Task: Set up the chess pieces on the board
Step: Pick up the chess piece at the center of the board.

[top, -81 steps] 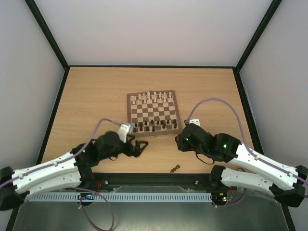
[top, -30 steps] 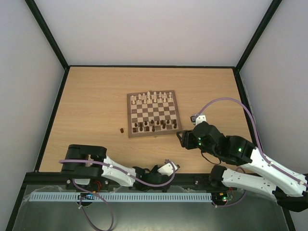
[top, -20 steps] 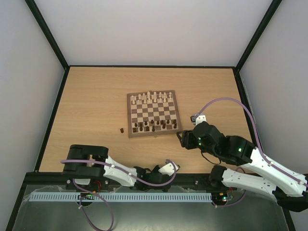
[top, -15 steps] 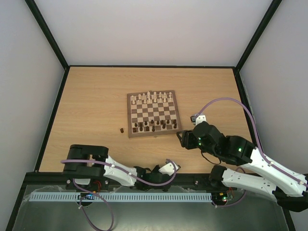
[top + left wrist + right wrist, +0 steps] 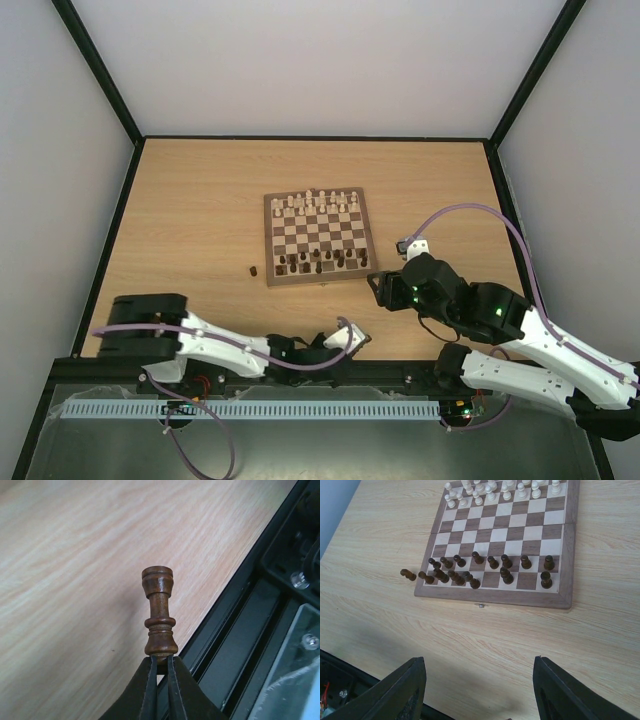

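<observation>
**Tight grip at the near edge**

The left gripper (image 5: pixel 161 666) was clamped on a dark brown chess piece (image 5: pixel 159 611), pinching it by the base w/ the cupped top pointing away from the fingers. It sat low over the table (image 5: pixel 200 200), right at the near edge and just beside the black rail (image 5: pixel 235 630). Whether the piece touched the wood or was lifted off it, I couldn't tell. In the top view that gripper was out in front of the board's near side, well apart from it.

The right gripper (image 5: pixel 479 665) hung w/ jaws apart and nothing between them, over bare wood near the board (image 5: pixel 520 600), by its near-right corner.

On the board, the other dark pieces (image 5: pixel 492 561) stood along the two nearest ranks. There was a fairly even row on the second rank, and on the nearest rank a crowded bunch toward the near-left corner, plus a couple further right. One stray dark piece (image 5: pixel 408 574) sat on the table just beside that near-left corner — off the board, approx. level w/ the nearest rank. The cream pieces (image 5: pixel 505 487) lined the far edge.
</observation>
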`<act>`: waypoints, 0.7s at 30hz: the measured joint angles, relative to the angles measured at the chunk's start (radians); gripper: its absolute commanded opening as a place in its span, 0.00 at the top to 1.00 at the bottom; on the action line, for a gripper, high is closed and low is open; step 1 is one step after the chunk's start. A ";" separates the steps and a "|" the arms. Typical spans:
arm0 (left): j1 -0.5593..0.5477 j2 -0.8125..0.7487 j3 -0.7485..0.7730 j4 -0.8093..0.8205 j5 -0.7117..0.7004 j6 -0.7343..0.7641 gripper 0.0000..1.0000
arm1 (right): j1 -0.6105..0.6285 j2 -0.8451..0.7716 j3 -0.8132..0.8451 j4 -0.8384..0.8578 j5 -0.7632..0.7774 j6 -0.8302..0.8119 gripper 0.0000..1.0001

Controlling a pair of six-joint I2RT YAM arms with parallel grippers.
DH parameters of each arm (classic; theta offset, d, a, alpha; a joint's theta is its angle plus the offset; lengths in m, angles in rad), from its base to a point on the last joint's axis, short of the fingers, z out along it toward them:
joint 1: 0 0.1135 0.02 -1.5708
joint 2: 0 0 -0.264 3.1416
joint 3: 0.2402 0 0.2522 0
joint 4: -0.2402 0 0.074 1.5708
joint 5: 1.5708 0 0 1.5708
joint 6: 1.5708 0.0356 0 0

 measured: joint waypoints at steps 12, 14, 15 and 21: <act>0.188 -0.340 0.100 -0.488 0.201 -0.105 0.94 | -0.003 0.042 0.006 -0.013 -0.001 -0.030 0.40; 0.227 -0.391 0.119 -0.575 0.241 -0.132 0.94 | -0.004 0.061 0.008 -0.012 -0.004 -0.041 0.40; 0.246 -0.410 0.132 -0.615 0.262 -0.143 0.94 | -0.005 0.070 0.008 -0.012 -0.006 -0.046 0.40; 0.339 -0.490 0.194 -0.784 0.397 -0.173 0.94 | -0.006 0.114 0.004 0.009 -0.064 -0.079 0.42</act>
